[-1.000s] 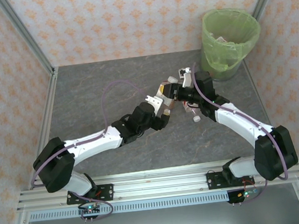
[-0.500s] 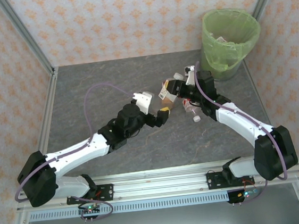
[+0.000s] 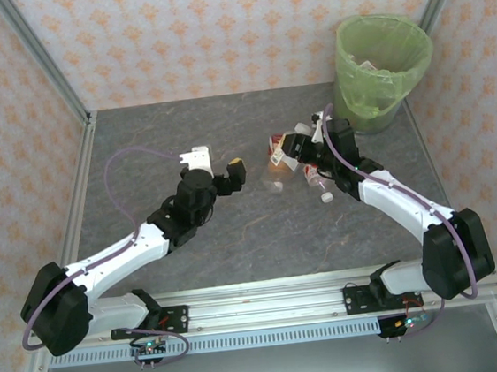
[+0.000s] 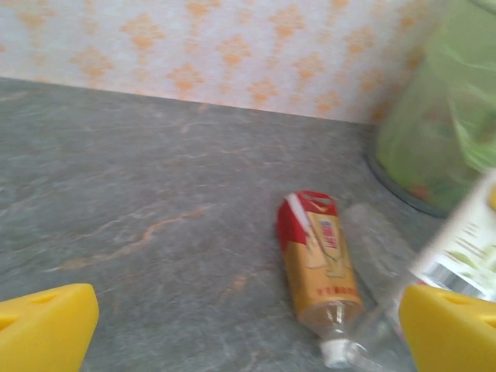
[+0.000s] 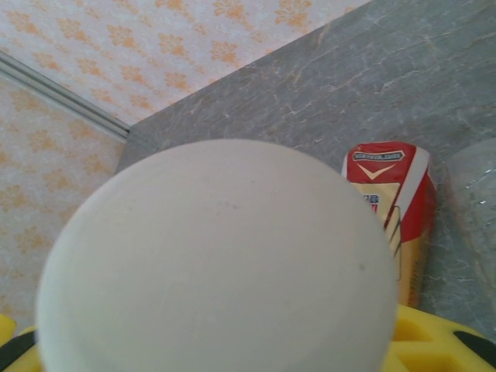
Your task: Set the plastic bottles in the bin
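**A:** Changes since the earlier frame?

**B:** The left gripper (image 3: 234,171) has drawn back to the left. Half a second ago it was just beside the red-and-orange bottle (image 3: 274,161), and now it is apart from it. The right gripper (image 3: 298,145) has hardly shifted.

**A:** State of the left gripper?

**B:** Wide open, with its yellow fingers (image 4: 43,325) at opposite edges of the left wrist view and nothing between them.

**A:** State of the right gripper?

**B:** Closed on a white-capped bottle (image 3: 301,132). The cap (image 5: 217,263) sits close against the right wrist camera, with the yellow fingers (image 5: 434,345) below it.

**A:** Where are the bottles relative to the grippers?

**B:** The red-and-orange bottle (image 4: 318,263) lies flat on the desk (image 3: 154,134), between the two grippers. It is just left of the right gripper, with its cap end pointing near. A third bottle (image 3: 318,181), clear with a white cap, lies on the desk just near of the right gripper, beside the right arm.

**A:** Containers?

**B:** One bin (image 3: 383,65), round and lined in light green, at the far right corner of the desk, beyond the right gripper. There are pale items inside, but I cannot tell what kind.
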Available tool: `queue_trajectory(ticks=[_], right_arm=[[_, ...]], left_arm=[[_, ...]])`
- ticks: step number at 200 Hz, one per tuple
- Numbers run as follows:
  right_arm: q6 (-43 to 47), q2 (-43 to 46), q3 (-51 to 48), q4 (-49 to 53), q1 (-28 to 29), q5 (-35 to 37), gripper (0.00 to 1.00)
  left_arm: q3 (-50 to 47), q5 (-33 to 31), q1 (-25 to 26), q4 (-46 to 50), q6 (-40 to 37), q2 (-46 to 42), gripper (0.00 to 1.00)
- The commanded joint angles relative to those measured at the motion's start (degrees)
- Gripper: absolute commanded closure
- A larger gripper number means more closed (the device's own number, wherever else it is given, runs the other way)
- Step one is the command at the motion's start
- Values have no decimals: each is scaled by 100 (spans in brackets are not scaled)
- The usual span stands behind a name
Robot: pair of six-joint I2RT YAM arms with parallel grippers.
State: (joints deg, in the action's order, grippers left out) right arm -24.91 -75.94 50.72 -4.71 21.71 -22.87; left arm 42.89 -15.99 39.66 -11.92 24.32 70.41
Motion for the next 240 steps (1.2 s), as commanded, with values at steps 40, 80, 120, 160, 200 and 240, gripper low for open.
queue_trajectory(ticks=[40,80,120,160,200,240], right_arm=[[510,112,417,334,-14,678,100],[966,313,645,559,-14,1084,100],[1466,491,905,561,-14,1613,100],[1930,647,1135,198,-10,2107,100],[2179,704,1244,-416,-52,2388,100],[2401,567,1541,-740,-163,2419,100]], left_arm=[[-22,-817,-218,699,948,-6,0],[-49,-941,-314,891,1175,67,0],[-60,-1072,-384,1050,1374,49,0],[-154,-1035,-433,1057,1461,-44,0],[-230,-1025,-468,1120,1462,-131,0],[-282,-1025,-499,1129,1497,-166,0]])
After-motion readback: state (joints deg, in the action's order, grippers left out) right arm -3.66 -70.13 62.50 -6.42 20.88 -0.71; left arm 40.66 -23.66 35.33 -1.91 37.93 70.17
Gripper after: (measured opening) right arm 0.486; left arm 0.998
